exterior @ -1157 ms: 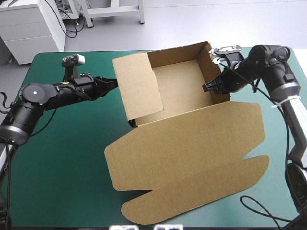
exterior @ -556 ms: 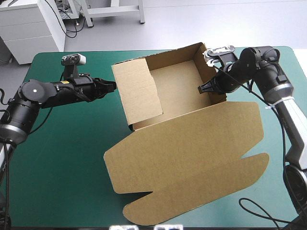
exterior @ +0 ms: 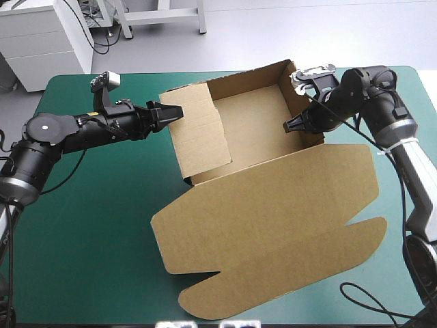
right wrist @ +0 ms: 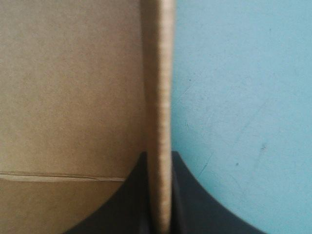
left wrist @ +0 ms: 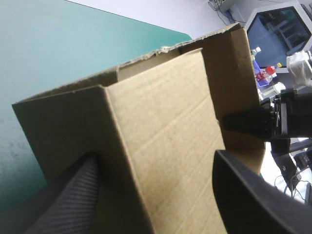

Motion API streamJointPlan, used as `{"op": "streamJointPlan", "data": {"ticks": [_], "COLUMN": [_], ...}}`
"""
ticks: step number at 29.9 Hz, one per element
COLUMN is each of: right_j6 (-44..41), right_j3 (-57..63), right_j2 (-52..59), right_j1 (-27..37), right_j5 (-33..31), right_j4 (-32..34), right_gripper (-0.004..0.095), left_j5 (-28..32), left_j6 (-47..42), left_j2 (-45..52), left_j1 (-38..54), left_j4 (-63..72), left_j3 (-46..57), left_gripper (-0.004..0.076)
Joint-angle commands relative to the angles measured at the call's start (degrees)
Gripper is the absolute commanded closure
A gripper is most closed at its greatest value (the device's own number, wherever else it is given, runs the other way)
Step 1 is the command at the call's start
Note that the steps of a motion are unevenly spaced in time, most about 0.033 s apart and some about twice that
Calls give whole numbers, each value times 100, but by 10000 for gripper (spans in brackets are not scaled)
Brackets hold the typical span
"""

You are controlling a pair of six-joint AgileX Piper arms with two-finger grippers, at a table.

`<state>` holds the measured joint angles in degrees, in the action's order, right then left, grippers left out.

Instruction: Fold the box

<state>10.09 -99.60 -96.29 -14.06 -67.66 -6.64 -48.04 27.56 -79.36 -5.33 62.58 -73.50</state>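
L claw [exterior: 179,111] spread astride box [exterior: 199,133] wall; R claw [exterior: 287,128] pinches opposite.

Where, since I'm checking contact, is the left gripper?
In the high view, the left gripper sits at the box's left wall, open fingers either side of it.

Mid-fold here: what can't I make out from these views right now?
High view: the box's near-left inside corner, behind the leaning left flap.
Left wrist view: the box floor, behind that flap; whether the open left gripper touches it is unclear.
Right wrist view: only the wall held by the right gripper and part of the box floor show; the rest of the box is out of frame.
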Motion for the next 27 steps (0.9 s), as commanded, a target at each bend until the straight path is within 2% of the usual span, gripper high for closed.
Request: {"op": "streamJointPlan", "data": {"ticks": [1,7,14,18,23,27], "right_j6": [-9,-9,-9,-9,-9,-9], "right_j3": [-170,-170,-170,-170,-170,-170], "right_j2": [267,267,267,267,267,267], "right_j1": [-5,-5,-5,-5,-5,-5], "right_j5": [308,308,308,308,308,289], "right_j4": [-121,-134,-123,-111,-71,-71], "right_gripper": [919,919,919,919,919,919], "left_j5": [39,203,75,100,559,835], "left_j6": [-46,-46,-156,-1073,-2538,-4198], "left_j2": [207,207,207,207,207,207], "left_j1": [-19,-19,-45,-315,-994,-1588], "left_j4": [385,344,399,-161,-1914,-3350], "left_j3": [-183,-183,-183,-183,-183,-183], "left_gripper": [246,246,246,246,246,246]}}
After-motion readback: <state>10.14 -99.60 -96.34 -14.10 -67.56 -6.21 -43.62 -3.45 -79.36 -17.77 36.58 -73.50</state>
